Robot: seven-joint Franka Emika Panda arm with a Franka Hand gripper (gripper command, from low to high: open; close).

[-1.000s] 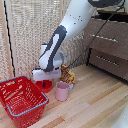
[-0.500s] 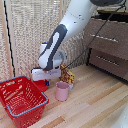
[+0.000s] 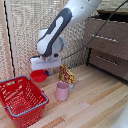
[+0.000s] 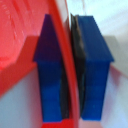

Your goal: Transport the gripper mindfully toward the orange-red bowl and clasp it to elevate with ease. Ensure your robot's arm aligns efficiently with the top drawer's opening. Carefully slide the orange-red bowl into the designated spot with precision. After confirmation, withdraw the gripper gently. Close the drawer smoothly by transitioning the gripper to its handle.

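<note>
Vs 0.5 s ago, the gripper [image 3: 40, 68] w/ the orange-red bowl [image 3: 38, 76] sits a bit higher, bowl now clear of the floor, just behind the red basket [image 3: 22, 100], near the pink cup [image 3: 62, 91]. The robot's arm [image 3: 60, 30] slants down from upper right; blue fingertips [image 4: 52, 75] pinch the bowl's rim [image 4: 65, 60] between them.

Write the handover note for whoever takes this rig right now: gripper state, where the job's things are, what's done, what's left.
Gripper: shut on the orange-red bowl; the wrist view shows the blue fingertips pinching the bowl's rim, one inside, one outside.
Bowl: low beside the red wire basket, near the pink cup and a snack bag. It has left the floor.
Dresser: at the exterior view's right; its top drawer cannot be made out clearly.
Done: approach, grasp and lift.
Left: carry to the top drawer, set the bowl in, release, withdraw, push the drawer closed.
</note>
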